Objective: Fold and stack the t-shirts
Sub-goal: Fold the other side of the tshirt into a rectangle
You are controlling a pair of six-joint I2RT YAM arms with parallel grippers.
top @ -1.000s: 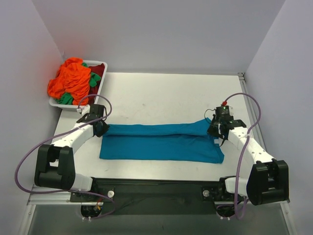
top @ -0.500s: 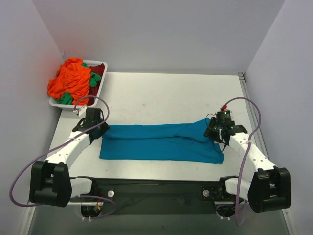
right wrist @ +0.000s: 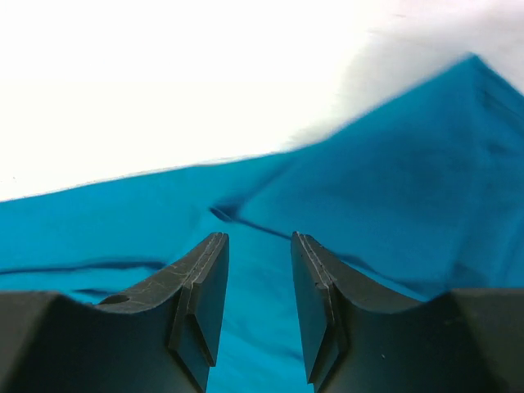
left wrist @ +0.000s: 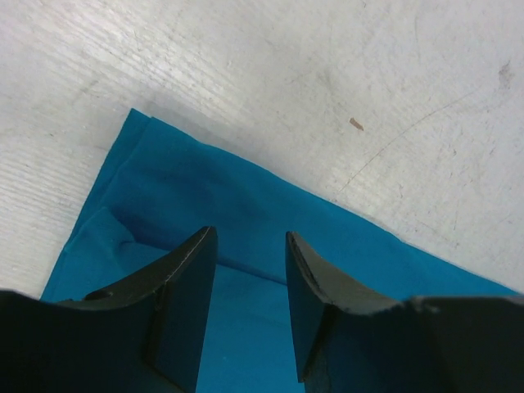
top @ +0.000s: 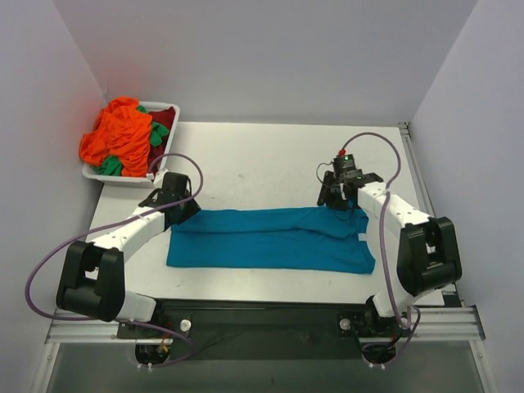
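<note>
Table [top: 270, 155] carries a teal-blue t-shirt [top: 262, 241] folded into a long band near its front edge. A white tray [top: 169, 110] at the far-left corner holds heaped t-shirts [top: 119, 135], orange, green and dark red. Over the band's ends hover the left gripper [left wrist: 250, 237] and the right gripper [right wrist: 258, 239], both spread, holding nothing.

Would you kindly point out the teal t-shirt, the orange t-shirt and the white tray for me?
teal t-shirt [top: 262, 239]: top external view, middle of the folded cloth.
orange t-shirt [top: 119, 131]: top external view, centre of the heap.
white tray [top: 102, 173]: top external view, near rim.
</note>
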